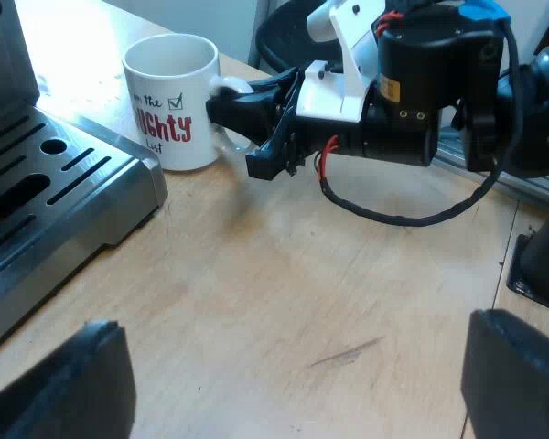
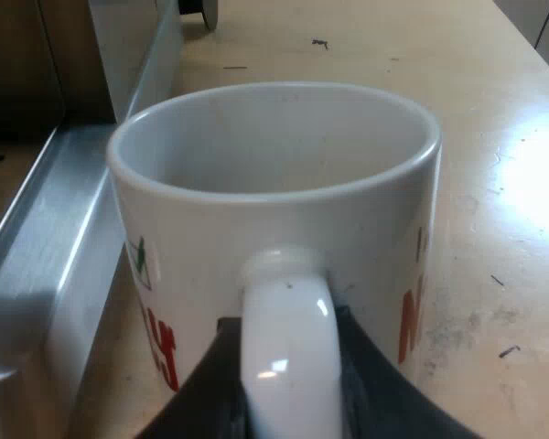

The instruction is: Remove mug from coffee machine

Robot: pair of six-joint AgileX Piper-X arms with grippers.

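A white mug (image 1: 169,101) with red lettering stands upright on the wooden table (image 1: 302,293), close beside the espresso machine's drip tray (image 1: 64,183). My right gripper (image 1: 233,128) reaches in at the mug's handle. In the right wrist view the mug (image 2: 274,183) is empty and its handle (image 2: 288,347) runs between my right gripper's (image 2: 288,389) two black fingers, which are shut on it. My left gripper (image 1: 297,384) hangs low over bare table, away from the mug, open with nothing between its fingers.
The machine's steel tray edge (image 2: 64,265) runs alongside the mug. A black arm base (image 1: 540,265) stands at the table's edge, near a metal rail (image 1: 494,169). Bare wooden table lies between the mug and my left gripper.
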